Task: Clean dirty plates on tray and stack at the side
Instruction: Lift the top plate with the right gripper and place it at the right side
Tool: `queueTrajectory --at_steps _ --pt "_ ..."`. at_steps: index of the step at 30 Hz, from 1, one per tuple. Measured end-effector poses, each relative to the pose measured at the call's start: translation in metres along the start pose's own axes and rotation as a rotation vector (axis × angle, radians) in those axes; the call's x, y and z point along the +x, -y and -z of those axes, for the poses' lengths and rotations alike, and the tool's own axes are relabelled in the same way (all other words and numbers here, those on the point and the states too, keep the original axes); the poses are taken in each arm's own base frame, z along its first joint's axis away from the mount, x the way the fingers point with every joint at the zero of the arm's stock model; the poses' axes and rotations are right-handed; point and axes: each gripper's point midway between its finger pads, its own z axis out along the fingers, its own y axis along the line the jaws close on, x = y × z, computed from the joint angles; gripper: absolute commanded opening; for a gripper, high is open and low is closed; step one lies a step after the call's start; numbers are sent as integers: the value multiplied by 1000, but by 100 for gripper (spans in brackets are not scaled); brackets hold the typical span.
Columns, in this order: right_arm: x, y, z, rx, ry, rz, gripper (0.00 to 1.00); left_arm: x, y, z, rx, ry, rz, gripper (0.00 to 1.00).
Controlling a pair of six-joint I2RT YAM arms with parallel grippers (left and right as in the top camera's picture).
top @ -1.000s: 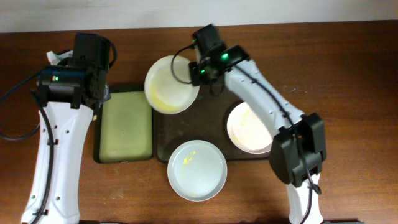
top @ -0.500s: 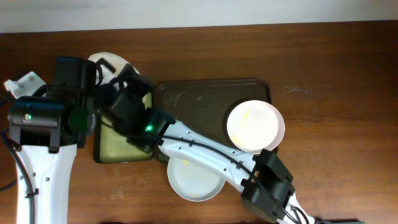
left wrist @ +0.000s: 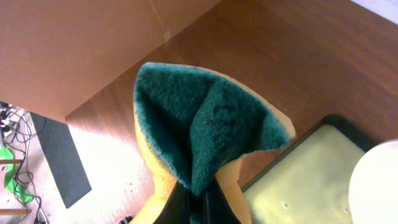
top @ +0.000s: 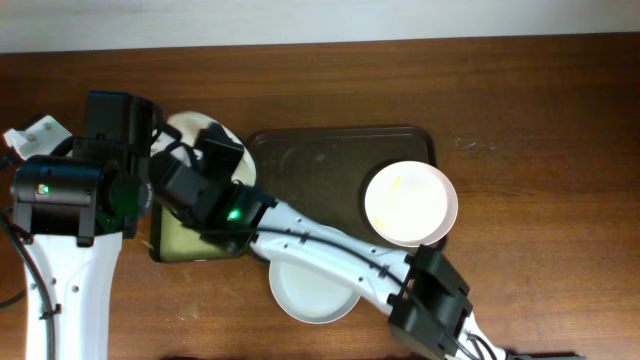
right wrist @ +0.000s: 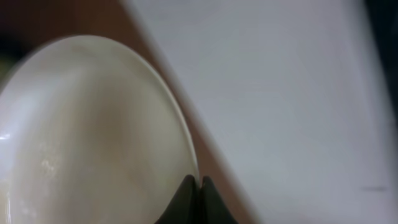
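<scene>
Cream plate [top: 190, 128] at far left beside the left gripper [left wrist: 198, 194] clamped on a green-yellow sponge [left wrist: 199, 124], its rim pinched in the right gripper [right wrist: 194, 185] above the green tray [left wrist: 311, 180], blue-grey plate [top: 305, 295] at the front rim of the brown tray [top: 310, 165], pinkish plate [top: 405, 205] on its right end

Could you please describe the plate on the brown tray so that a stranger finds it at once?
Find the large dark brown tray in the middle of the table. At its right end lies a round whitish plate with a faint yellow smear. It is the plate farthest to the right, seen nearly whole.
</scene>
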Motion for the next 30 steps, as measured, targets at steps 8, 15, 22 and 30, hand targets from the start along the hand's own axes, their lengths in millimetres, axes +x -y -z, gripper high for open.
queueTrajectory --at_steps 8,15,22,30 --pt "99 40 -99 -696 -170 -866 4 -1 3 0 13 3 9 0" --pt "421 207 -94 -513 -714 -1555 4 5 10 0 50 -32 13 0" --pt "588 212 9 -295 -1145 -1718 4 8 18 1 86 -56 23 0" --pt "592 180 19 -347 -1257 -1626 68 10 20 1 98 -67 23 0"
